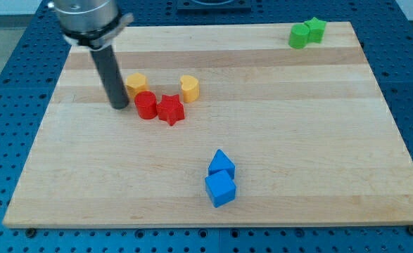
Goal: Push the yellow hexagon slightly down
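The yellow hexagon (pixel 136 84) lies on the wooden board (pixel 276 140) in the upper left part of the view. My tip (pixel 119 106) rests on the board just left of and slightly below the hexagon, close to it. A red round block (pixel 146 105) sits right below the hexagon, touching a red star block (pixel 170 109) on its right. A yellow heart-shaped block (pixel 189 88) stands to the right of the hexagon.
Two blue blocks (pixel 221 180) sit together at the lower middle, one above the other. Two green blocks (pixel 307 32) sit at the board's top right corner. The board lies on a blue perforated table (pixel 9 70).
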`<move>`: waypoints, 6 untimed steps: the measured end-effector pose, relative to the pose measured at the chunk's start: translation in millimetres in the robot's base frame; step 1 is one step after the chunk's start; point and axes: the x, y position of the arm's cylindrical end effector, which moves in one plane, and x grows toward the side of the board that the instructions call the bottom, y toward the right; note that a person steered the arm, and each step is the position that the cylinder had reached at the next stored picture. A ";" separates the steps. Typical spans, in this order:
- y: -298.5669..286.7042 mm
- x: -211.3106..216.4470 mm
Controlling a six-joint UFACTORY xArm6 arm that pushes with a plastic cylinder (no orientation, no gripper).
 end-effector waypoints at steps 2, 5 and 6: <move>-49.5 -37.6; 10.8 -70.7; 36.8 -66.6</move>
